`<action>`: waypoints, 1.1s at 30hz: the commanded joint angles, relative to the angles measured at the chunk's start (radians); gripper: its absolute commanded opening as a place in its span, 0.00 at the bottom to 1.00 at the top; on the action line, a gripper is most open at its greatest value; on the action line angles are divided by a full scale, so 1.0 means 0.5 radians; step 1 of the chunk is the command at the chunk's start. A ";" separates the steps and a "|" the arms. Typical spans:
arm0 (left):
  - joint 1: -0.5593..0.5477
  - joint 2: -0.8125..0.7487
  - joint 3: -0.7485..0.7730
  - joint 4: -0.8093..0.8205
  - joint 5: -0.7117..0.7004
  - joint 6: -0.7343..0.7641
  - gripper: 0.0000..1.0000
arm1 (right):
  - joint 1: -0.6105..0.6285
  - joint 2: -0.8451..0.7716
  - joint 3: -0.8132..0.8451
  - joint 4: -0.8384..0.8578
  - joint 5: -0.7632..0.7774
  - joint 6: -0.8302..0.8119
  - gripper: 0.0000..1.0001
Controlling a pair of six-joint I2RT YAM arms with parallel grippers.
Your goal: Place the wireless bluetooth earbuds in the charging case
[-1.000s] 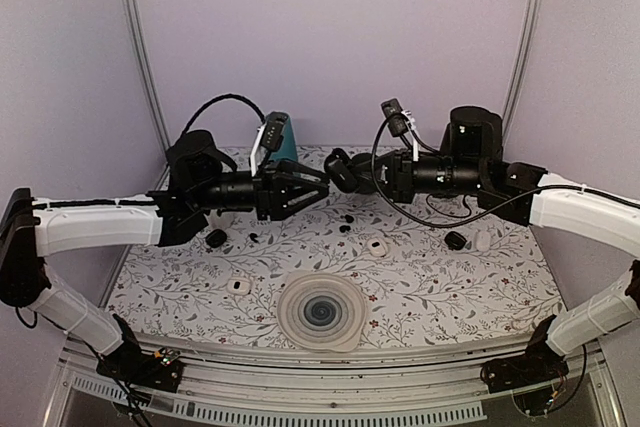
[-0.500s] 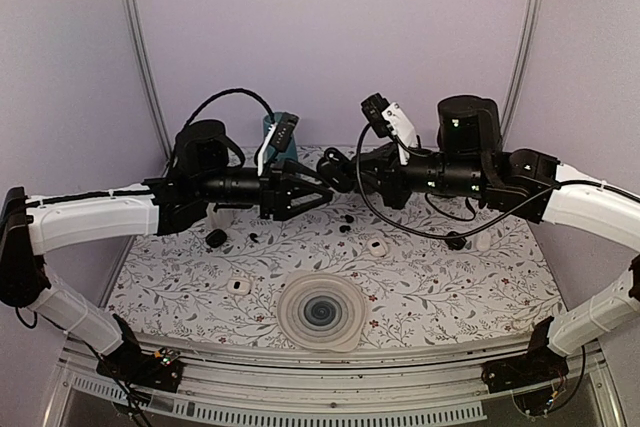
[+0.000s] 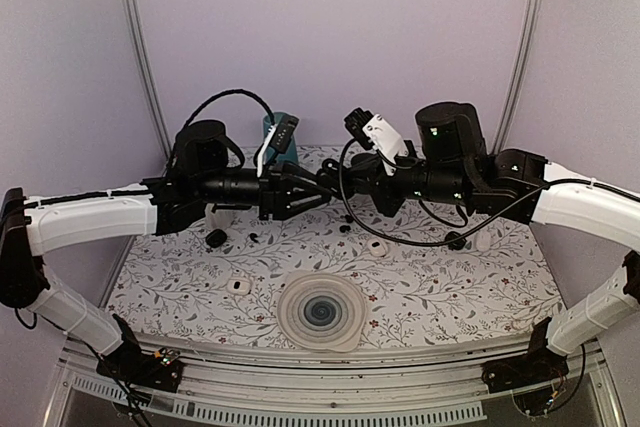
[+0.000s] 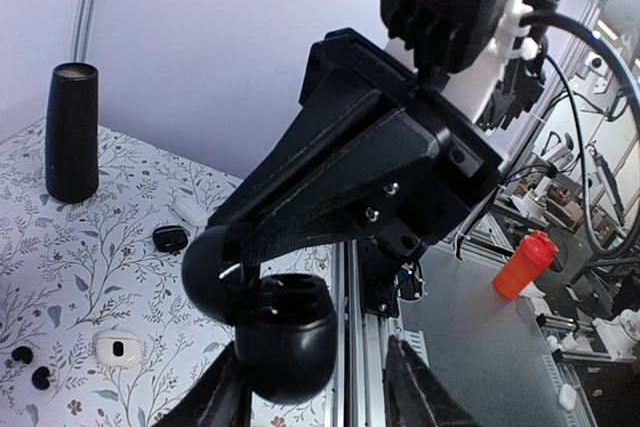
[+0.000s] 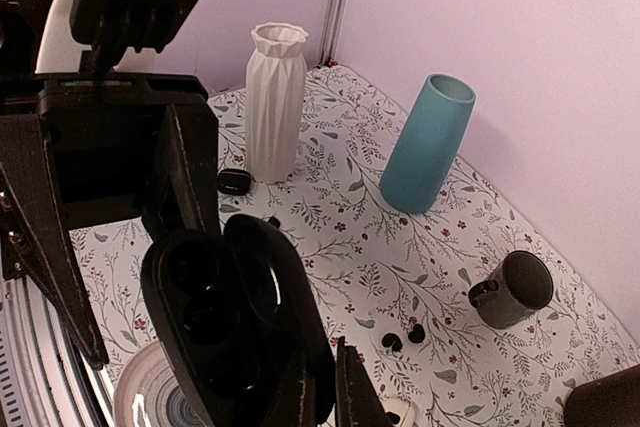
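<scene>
My right gripper [image 3: 332, 179] is shut on an open black charging case [image 5: 225, 327], held in the air above the table's back middle. Its fingers [image 5: 350, 392] pinch the case's edge, and its wells look empty. My left gripper [image 3: 316, 193] is open and meets it from the left. In the left wrist view the case [image 4: 285, 337] hangs between my spread fingers [image 4: 215, 397], its lid [image 4: 208, 272] swung open. The two tiny black earbuds [image 3: 346, 222] lie on the table below, also in the right wrist view [image 5: 400, 337] and the left wrist view [image 4: 30, 367].
A round plate [image 3: 320, 312] sits at front centre. Small white cases [image 3: 237, 286] [image 3: 377, 246] and black cases [image 3: 216, 238] [image 3: 456, 240] lie about. A white vase [image 5: 275, 102], teal vase [image 5: 428, 142], dark mug [image 5: 515, 290] and black cylinder [image 4: 72, 132] stand on the table.
My right wrist has turned the open case, which sits between my left gripper's fingers. The left arm has barely moved.
</scene>
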State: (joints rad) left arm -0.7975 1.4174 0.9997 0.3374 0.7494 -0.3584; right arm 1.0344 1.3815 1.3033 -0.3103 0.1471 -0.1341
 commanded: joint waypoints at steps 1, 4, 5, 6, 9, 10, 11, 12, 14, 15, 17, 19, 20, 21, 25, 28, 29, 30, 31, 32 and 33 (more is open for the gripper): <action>-0.010 -0.055 0.059 -0.017 -0.030 0.035 0.45 | 0.017 0.014 0.074 -0.014 0.061 -0.039 0.04; -0.009 -0.052 0.063 -0.021 -0.035 0.040 0.44 | 0.021 0.018 0.076 -0.019 0.055 -0.042 0.04; -0.009 -0.049 0.065 -0.023 -0.040 0.042 0.44 | 0.022 0.018 0.080 -0.020 0.049 -0.044 0.04; -0.007 -0.050 0.068 -0.023 -0.050 0.042 0.44 | 0.023 0.019 0.078 -0.021 0.045 -0.046 0.04; -0.007 -0.051 0.069 -0.025 -0.076 0.048 0.46 | 0.030 0.017 0.082 -0.021 0.035 -0.052 0.04; -0.007 -0.052 0.068 -0.022 -0.080 0.049 0.46 | 0.032 0.019 0.081 -0.021 0.036 -0.054 0.04; -0.004 -0.051 0.072 -0.021 -0.084 0.048 0.46 | 0.032 0.021 0.083 -0.018 0.037 -0.056 0.04; -0.004 -0.047 0.075 -0.023 -0.084 0.048 0.46 | 0.033 0.022 0.083 -0.018 0.037 -0.056 0.04; -0.006 -0.044 0.075 -0.023 -0.090 0.048 0.46 | 0.035 0.021 0.084 -0.017 0.027 -0.059 0.04; -0.005 -0.044 0.075 -0.023 -0.092 0.048 0.46 | 0.036 0.019 0.084 -0.018 0.025 -0.060 0.04; -0.004 -0.039 0.078 -0.021 -0.091 0.049 0.45 | 0.036 0.020 0.084 -0.017 0.025 -0.060 0.04; -0.006 -0.034 0.080 -0.021 -0.084 0.051 0.41 | 0.035 0.026 0.088 -0.020 0.027 -0.060 0.04; -0.004 -0.032 0.084 -0.021 -0.077 0.050 0.40 | 0.036 0.028 0.089 -0.020 0.027 -0.060 0.04; -0.005 -0.030 0.084 -0.021 -0.072 0.051 0.39 | 0.036 0.030 0.089 -0.021 0.028 -0.060 0.04; -0.006 -0.028 0.084 -0.022 -0.074 0.054 0.34 | 0.034 0.037 0.090 -0.021 0.034 -0.060 0.04; -0.004 -0.027 0.079 -0.021 -0.075 0.054 0.25 | 0.036 0.038 0.090 -0.013 0.027 -0.060 0.04; -0.004 -0.025 0.078 -0.021 -0.075 0.054 0.23 | 0.036 0.040 0.092 -0.013 0.028 -0.060 0.04; -0.005 -0.025 0.079 -0.021 -0.076 0.054 0.19 | 0.034 0.040 0.089 -0.012 0.026 -0.059 0.05; -0.006 -0.023 0.078 -0.019 -0.075 0.054 0.16 | 0.036 0.038 0.085 -0.006 0.024 -0.057 0.05; -0.005 -0.023 0.075 -0.018 -0.075 0.054 0.12 | 0.036 0.038 0.081 -0.005 0.024 -0.054 0.05; -0.005 -0.023 0.073 -0.018 -0.074 0.054 0.09 | 0.036 0.038 0.082 -0.005 0.022 -0.054 0.05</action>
State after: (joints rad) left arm -0.7971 1.4174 1.0134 0.3202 0.7055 -0.3401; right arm 1.0462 1.3949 1.3193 -0.3309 0.1558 -0.1581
